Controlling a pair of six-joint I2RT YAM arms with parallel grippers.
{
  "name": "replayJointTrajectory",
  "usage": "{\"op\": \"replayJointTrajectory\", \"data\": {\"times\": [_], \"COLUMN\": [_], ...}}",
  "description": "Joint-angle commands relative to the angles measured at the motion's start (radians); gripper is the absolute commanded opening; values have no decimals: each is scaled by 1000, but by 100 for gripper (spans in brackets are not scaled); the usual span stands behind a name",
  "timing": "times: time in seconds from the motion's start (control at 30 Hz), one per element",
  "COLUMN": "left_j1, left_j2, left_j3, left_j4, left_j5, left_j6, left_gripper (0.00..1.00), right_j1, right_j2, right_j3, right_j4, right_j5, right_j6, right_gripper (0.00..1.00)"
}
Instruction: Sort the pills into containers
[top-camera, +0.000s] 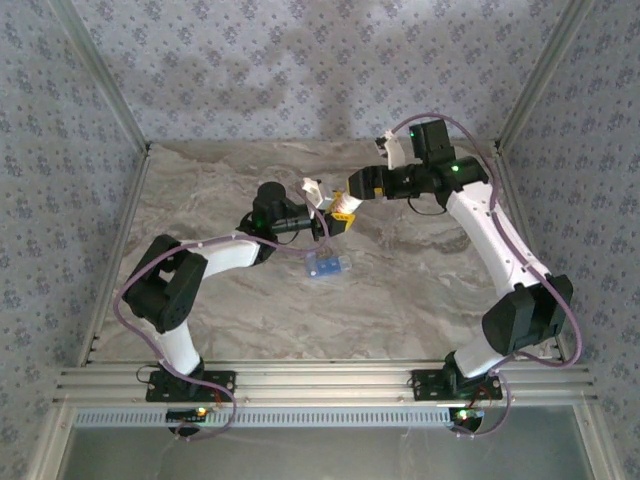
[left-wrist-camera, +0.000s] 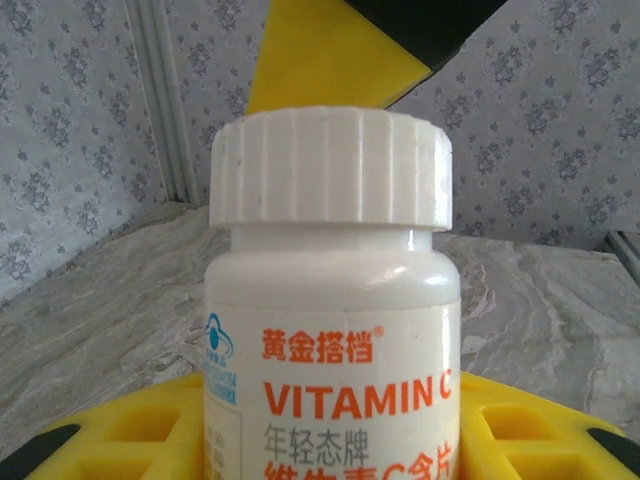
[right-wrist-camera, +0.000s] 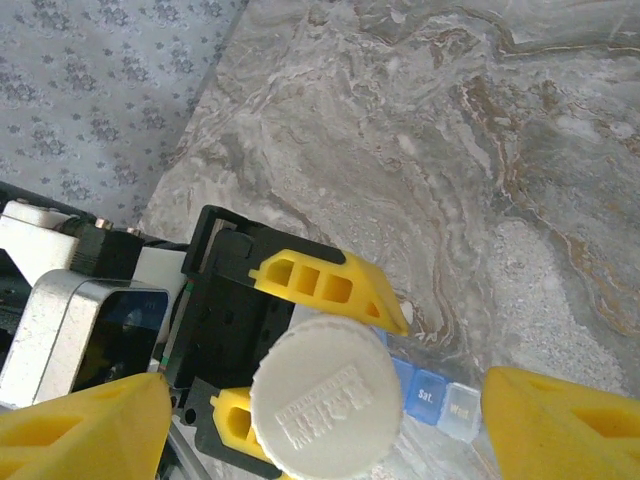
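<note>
The table has a marble-like surface, grey and beige with darker veins, and it looks matte. Around it stand walls covered with grey-blue wallpaper of small flowers, and aluminium posts rise at the corners; an aluminium rail runs along the near edge, where the arm bases are bolted. The pill box is a short translucent blue strip lying flat on the table, below the left jaws and slightly nearer to the bases. In the right wrist view its compartments show just beside the bottle cap, toward the right-hand finger. They are blue, the outer one is paler, and one lid reads "Sat.". The left gripper is closed on a vitamin C bottle, with its yellow fingers pressed on both sides of the body. The bottle is white with orange letters, it stands upright in the jaws, and its white ribbed cap is on. The right gripper hangs above the cap with its jaws wide apart and grips nothing. The cap sits between its two yellow fingers in its own camera. Neither finger touches the cap.
</note>
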Motion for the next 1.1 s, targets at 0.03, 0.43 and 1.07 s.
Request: {"op": "replayJointTrajectory", "data": {"times": [0.03,0.43,1.07], "left_j1": [3,2,-31], "left_j2": [-19,-22,-28], "left_j3": [37,51,29], "left_j4": [2,-9,19], "left_j5": [42,48,-69], "left_j6": [-15,-21,27], "left_gripper": [0,0,0], "right_j1": [8,23,76], "right_j2": [24,41,12], "right_j3": [32,23,-148], "right_j4": [-38,-47,121], "right_j5": [-21,-10,192], "right_j6": [-35,-38,461], "right_gripper": [81,68,45]}}
